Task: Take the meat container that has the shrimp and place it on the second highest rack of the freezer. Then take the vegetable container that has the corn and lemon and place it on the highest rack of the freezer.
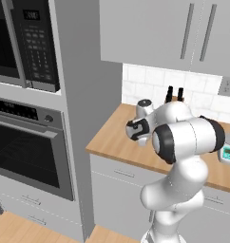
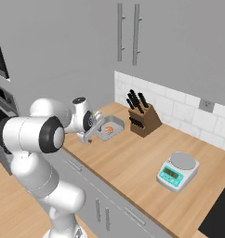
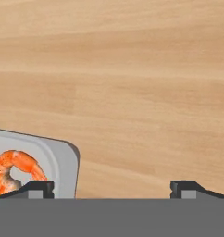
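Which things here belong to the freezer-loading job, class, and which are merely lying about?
Belong to the job:
shrimp
meat container
gripper, open

Lying about:
knife block
kitchen scale
wall oven
microwave

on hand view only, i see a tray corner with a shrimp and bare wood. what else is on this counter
Observer: A knife block stands just past the tray, by the tiled wall.
Operator: anything further along
Observer: A scale sits on the counter, well to the right of the block.
Operator: is the hand over the tray or off it
Observer: The open gripper hangs at the tray's near left edge, above it, not touching.
Operator: what's left of the counter
Observer: A wall oven with a microwave above it, past a grey panel.
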Available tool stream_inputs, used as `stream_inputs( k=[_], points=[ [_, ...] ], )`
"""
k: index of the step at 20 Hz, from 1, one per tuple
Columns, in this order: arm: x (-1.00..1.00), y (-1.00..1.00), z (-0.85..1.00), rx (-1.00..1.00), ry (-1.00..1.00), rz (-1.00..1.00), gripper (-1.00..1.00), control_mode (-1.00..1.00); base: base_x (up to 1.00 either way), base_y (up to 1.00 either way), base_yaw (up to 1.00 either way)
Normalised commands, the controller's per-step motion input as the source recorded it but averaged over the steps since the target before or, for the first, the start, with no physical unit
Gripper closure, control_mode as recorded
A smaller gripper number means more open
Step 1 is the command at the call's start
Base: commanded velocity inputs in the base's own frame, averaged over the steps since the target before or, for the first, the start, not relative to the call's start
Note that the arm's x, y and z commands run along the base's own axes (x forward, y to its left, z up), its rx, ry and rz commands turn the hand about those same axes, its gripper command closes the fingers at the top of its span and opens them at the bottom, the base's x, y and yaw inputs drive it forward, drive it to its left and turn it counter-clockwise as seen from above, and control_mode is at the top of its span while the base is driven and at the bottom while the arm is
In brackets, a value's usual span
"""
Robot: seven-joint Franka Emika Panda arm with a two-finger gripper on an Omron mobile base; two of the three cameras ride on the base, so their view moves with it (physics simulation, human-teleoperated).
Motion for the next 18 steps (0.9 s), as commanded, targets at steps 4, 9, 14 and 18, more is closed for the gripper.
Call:
stream_inputs(
  k=[4, 9, 14, 18],
  points=[
    [0.34, 0.14, 0.0, 0.0, -0.03, -0.04, -1.0, -1.0, 0.0, 0.0, 0.0],
    [0.54, 0.03, 0.0, 0.0, 0.0, -0.02, -1.0, -1.0, 0.0, 0.0, 0.0],
    [0.08, 0.15, -0.16, 0.0, 0.0, -0.17, -1.0, -1.0, 0.0, 0.0, 0.0],
    [0.0, 0.26, -0.34, 0.0, 0.0, -0.25, -1.0, -1.0, 0.0, 0.0, 0.0]
  ],
)
